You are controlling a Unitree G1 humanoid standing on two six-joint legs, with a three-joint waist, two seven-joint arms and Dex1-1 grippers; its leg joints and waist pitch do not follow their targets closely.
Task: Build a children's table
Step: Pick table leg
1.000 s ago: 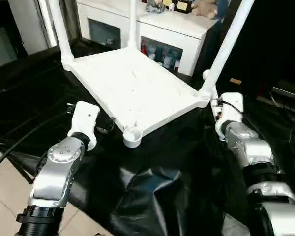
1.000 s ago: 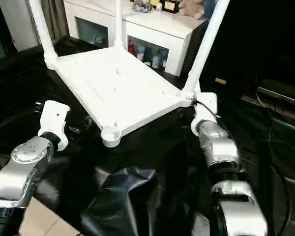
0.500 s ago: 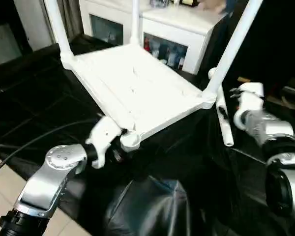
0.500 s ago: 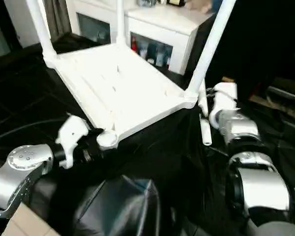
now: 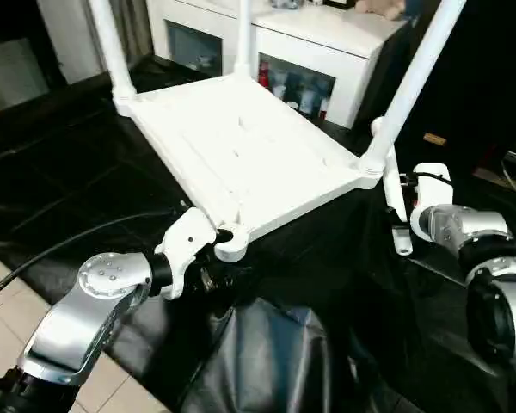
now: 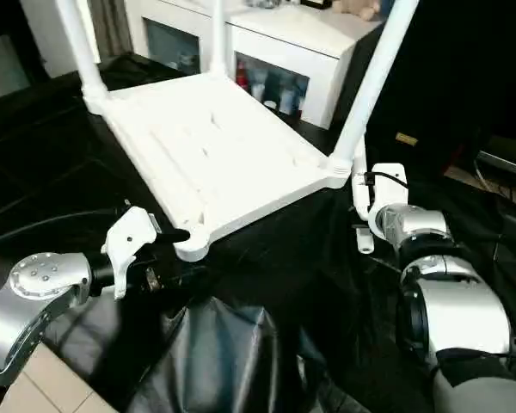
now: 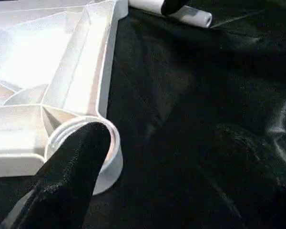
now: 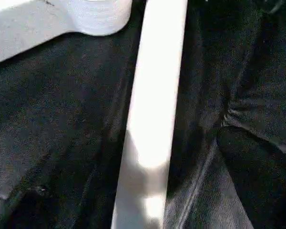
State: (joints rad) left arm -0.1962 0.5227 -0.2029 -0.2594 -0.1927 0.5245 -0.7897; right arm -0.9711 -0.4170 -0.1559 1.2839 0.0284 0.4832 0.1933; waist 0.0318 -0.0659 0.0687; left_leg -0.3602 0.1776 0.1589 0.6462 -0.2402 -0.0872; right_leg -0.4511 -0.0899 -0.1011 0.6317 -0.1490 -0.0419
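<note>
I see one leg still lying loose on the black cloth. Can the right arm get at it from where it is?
Probably yes. The loose leg lies on the black cloth right beside the right gripper, whose fingers stand open, and nothing lies between them.

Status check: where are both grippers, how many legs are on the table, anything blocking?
Left gripper open at the empty corner socket. Right gripper open beside the loose leg. Three legs seated on the upturned tabletop. Crumpled black sheet nearby, nothing blocking.
</note>
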